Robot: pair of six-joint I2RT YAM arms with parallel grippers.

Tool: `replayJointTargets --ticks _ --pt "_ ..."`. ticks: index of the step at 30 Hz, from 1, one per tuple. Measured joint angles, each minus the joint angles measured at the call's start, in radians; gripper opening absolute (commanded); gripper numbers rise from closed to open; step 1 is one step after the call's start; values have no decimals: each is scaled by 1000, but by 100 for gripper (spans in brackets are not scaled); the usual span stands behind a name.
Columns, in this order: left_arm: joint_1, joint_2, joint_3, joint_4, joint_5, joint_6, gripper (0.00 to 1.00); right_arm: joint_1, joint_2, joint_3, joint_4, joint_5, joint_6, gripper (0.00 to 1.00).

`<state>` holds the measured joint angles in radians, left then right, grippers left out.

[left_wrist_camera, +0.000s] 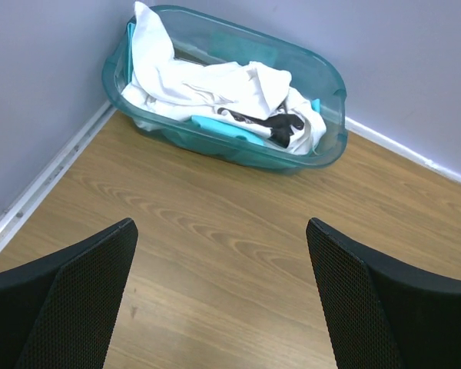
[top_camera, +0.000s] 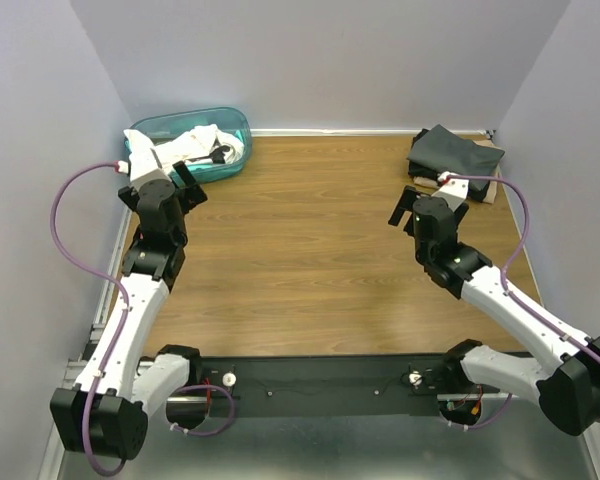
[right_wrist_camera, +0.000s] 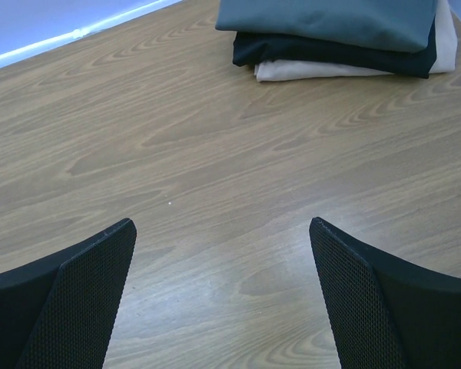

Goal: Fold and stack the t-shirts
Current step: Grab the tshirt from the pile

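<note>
Step in hand: fetching the next shirt, judging by the layout. Nothing is held yet.

The left gripper [left_wrist_camera: 219,231] hovers over bare table [left_wrist_camera: 238,223], jaws spread wide w/ nothing btw them, aimed at the translucent teal tub [left_wrist_camera: 161,127] in the far-left corner. Inside the tub is a crumpled white t-shirt [left_wrist_camera: 200,81] w/ black print marks [left_wrist_camera: 280,127], one end draped up over the left rim. A teal t-shirt [left_wrist_camera: 219,127] shows only as a strip under it, against the front wall. The gripper is near the tub but not touching it or the cloth.

The right gripper [right_wrist_camera: 223,227] is also wide open and empty, above bare wood. It faces the folded stack [right_wrist_camera: 330,38] in the far-right corner: charcoal-grey shirt [right_wrist_camera: 330,15] on top, black one [right_wrist_camera: 323,48] below, cream layer [right_wrist_camera: 315,71] at the bottom. Edges look fairly square, and the gripper is clear of the stack.

Progress: prob. over halfway, w/ three folded and at least two left in the tub.

Next move, as a guess: the left arm reaches fwd and down into the tub and pinches the white shirt at its high bunch, since it lies on top. It needs a lift high enough to clear the rim w/o dragging the tub or pulling the teal one along. Then spread it flat mid-table, where both arms can reach for the fold.
</note>
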<state>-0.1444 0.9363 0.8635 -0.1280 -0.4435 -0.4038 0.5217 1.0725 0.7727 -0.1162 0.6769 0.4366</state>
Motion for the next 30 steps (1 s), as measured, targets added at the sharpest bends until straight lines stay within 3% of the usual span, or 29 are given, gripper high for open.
replayJointTargets --ticks 6,13,20,30 --pt "9 124 117 38 -19 105 98 0 -7 -21 0 10 4 100" --pt "109 451 398 72 35 208 98 0 -27 -43 0 11 24 100" --pt "161 938 917 -98 204 250 98 0 -57 -56 0 35 41 100" --pt "175 1353 1284 -265 267 290 98 0 -91 -81 0 58 43 100"
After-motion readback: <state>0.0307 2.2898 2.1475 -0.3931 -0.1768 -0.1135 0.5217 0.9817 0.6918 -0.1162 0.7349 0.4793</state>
